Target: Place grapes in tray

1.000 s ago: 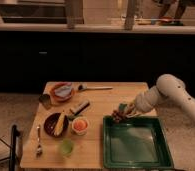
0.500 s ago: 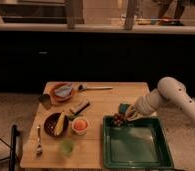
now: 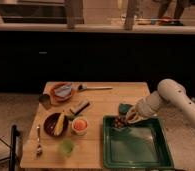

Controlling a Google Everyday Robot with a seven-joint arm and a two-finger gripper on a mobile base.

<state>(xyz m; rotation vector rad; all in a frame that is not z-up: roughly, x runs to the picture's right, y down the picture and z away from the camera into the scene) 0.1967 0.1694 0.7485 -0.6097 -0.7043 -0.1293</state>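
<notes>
Dark reddish grapes sit at the gripper, over the far-left corner of the dark-green, raised-rim tray.

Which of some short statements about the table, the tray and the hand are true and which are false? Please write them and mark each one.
1. The grapes are at the tray's far left corner. True.
2. The hand is over the orange plate. False: it is at the tray's far left corner, beside the grapes.
3. A dark bowl with yellow food stands left of the tray. True.
4. The tray lies on the floor. False: it lies on the wooden table.
5. A fork lies near the table's left edge. True.
</notes>
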